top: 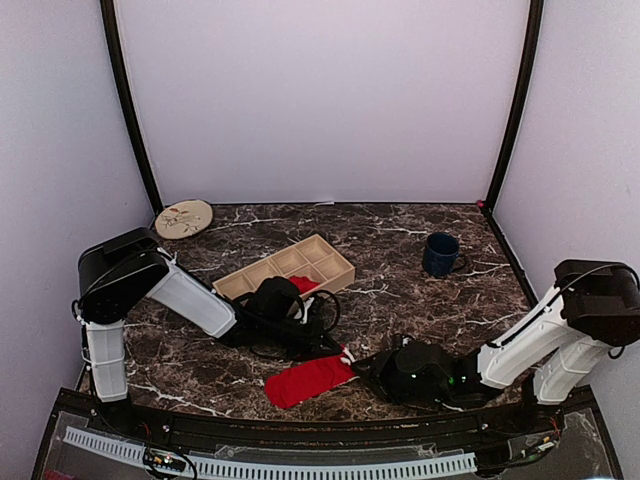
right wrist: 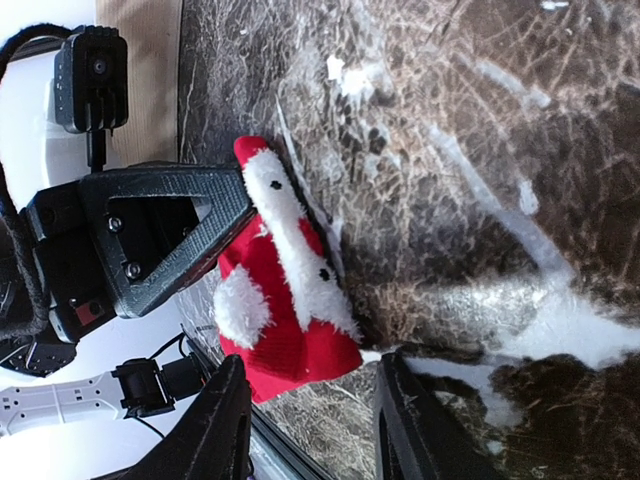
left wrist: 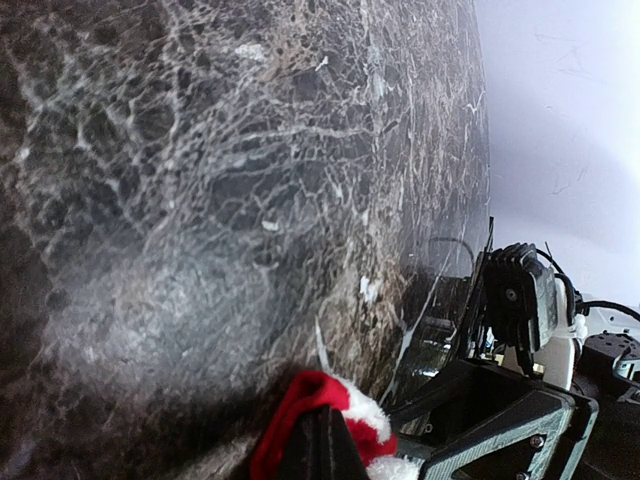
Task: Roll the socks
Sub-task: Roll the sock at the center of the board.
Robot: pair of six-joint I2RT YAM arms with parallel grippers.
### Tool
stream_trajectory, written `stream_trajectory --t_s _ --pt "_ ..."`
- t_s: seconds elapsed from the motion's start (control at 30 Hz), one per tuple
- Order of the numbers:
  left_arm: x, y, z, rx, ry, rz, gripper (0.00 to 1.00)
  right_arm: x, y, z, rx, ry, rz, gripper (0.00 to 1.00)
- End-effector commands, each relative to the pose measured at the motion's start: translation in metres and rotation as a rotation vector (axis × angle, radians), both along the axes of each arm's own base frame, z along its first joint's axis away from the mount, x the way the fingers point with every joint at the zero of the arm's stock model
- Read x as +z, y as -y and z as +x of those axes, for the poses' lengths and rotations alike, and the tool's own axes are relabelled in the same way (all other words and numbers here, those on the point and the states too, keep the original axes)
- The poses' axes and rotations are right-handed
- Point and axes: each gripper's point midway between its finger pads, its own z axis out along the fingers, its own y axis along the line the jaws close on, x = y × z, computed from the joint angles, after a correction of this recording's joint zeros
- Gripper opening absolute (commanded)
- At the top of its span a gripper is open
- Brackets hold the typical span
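Dark marble worktop (top: 400, 270); red sock (top: 310, 380) lies flat near the front edge, centre. Left pincer (top: 335, 350) closed, pinching the sock's white-trimmed end. Right pincer (right wrist: 310, 365) open, that same end just between its fingertips.

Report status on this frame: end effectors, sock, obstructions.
Left end effector shut on red sock, white-trimmed end. Right end effector open, jaws straddling same end. Sock unrolled. Wooden tray behind, not in the way.
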Motion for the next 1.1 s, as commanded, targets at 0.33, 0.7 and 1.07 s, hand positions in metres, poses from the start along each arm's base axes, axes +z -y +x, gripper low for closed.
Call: stream_trajectory --t_s 0.33,0.7,1.07 --pt "-0.068 -0.050 -0.029 0.027 -0.155 0.245 0.00 -0.051 0.028 -0.007 -0.031 -0.093 -0.215 0.34" --pt "-0.073 -0.053 -0.032 0.028 -0.168 0.244 0.00 -0.050 0.030 -0.002 -0.026 -0.075 -0.243 0.12" --pt "-0.070 -0.050 -0.032 0.018 -0.168 0.216 0.00 -0.033 0.014 0.016 0.082 0.101 -0.372 0.00"
